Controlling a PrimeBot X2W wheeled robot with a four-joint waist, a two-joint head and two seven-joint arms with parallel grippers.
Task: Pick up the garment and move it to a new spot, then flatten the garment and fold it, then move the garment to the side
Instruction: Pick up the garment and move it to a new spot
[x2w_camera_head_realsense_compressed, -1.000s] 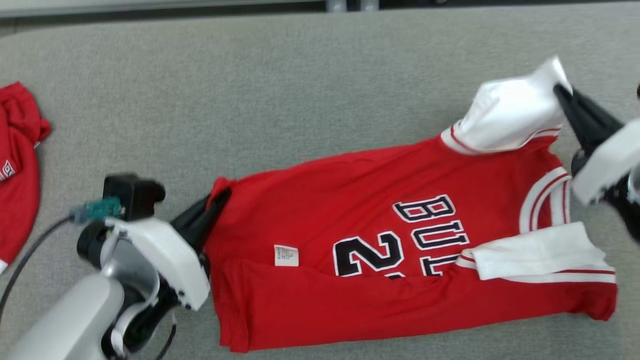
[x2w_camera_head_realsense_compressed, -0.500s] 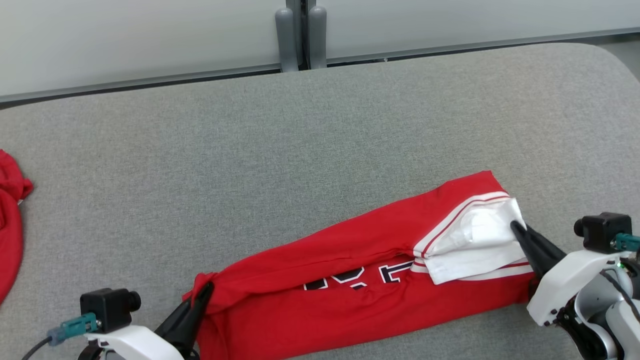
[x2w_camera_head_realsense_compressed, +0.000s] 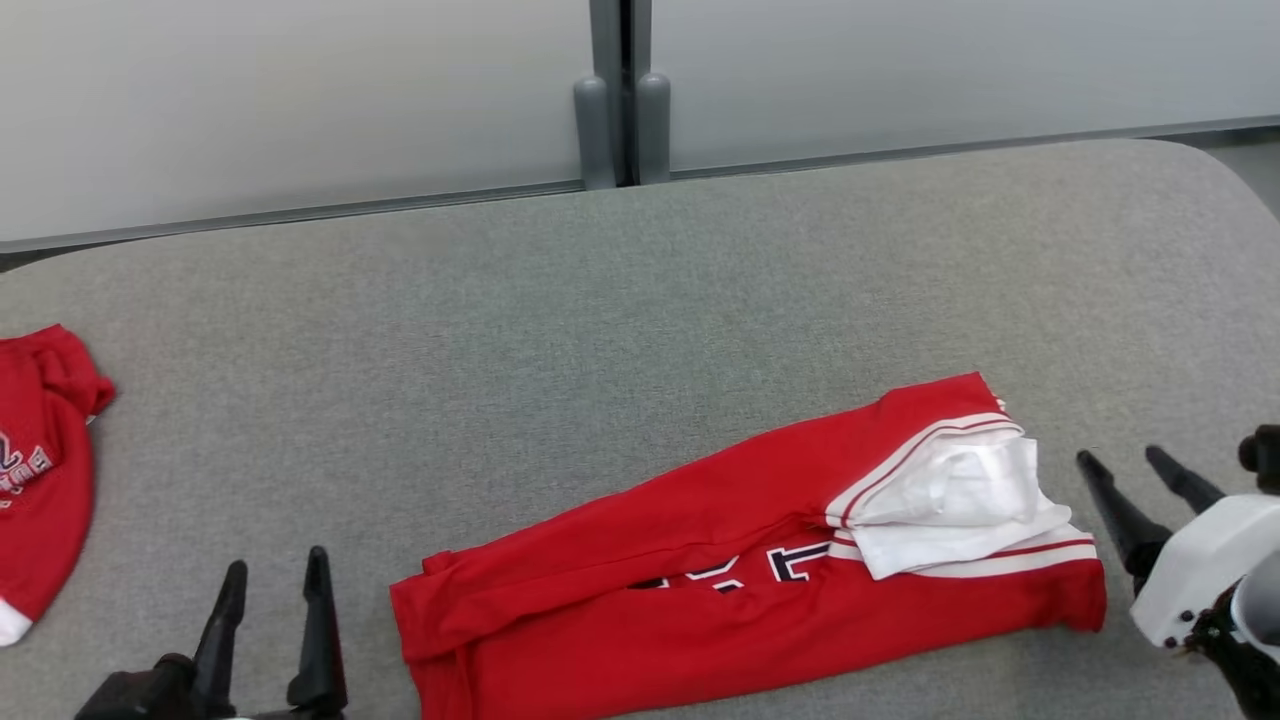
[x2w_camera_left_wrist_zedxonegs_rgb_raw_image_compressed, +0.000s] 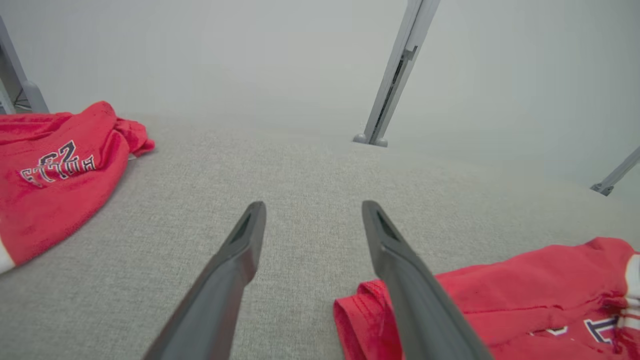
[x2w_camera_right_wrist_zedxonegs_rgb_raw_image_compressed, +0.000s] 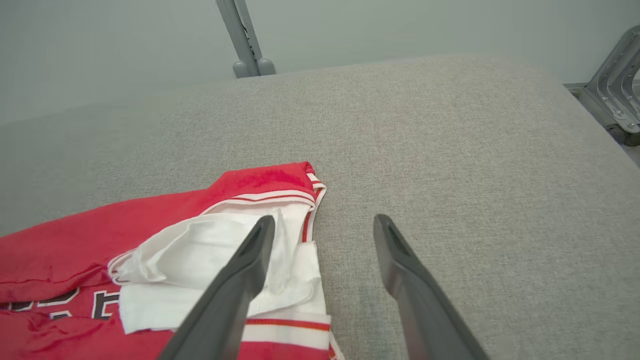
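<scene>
Grey fabric covers the table (x2w_camera_head_realsense_compressed: 600, 330). The red garment (x2w_camera_head_realsense_compressed: 700, 600) lies on it at the near right, folded into a long band that slants up toward the right. A white sleeve (x2w_camera_head_realsense_compressed: 950, 500) lies folded on top of the band's right end.

1. Left gripper (x2w_camera_head_realsense_compressed: 277, 562): fingers spread wide, holding nothing. It stands just left of the garment's left end. The head view shows a strip of bare table between the fingers and the cloth. In the left wrist view one finger (x2w_camera_left_wrist_zedxonegs_rgb_raw_image_compressed: 400, 270) crosses in front of the garment's hem corner, and contact cannot be told from that view.

2. Right gripper (x2w_camera_head_realsense_compressed: 1120, 457): fingers spread wide, holding nothing. It stands just right of the garment's right end, with bare table between them in the head view. In the right wrist view one finger (x2w_camera_right_wrist_zedxonegs_rgb_raw_image_compressed: 235, 290) crosses in front of the sleeve, and contact cannot be told there either.

Hidden or cut off:
- The black-and-white lettering on the garment is tucked into the fold. Only parts of characters show, and they cannot be read.
- The garment's near left corner runs off the bottom edge of the head view.
- The bottom edge cuts off the left gripper's body, and the right edge cuts the right gripper's white housing.
- A second shirt (x2w_camera_head_realsense_compressed: 40, 480), red with lettering, lies at the table's left, well apart from the garment and cut by the left edge.
</scene>
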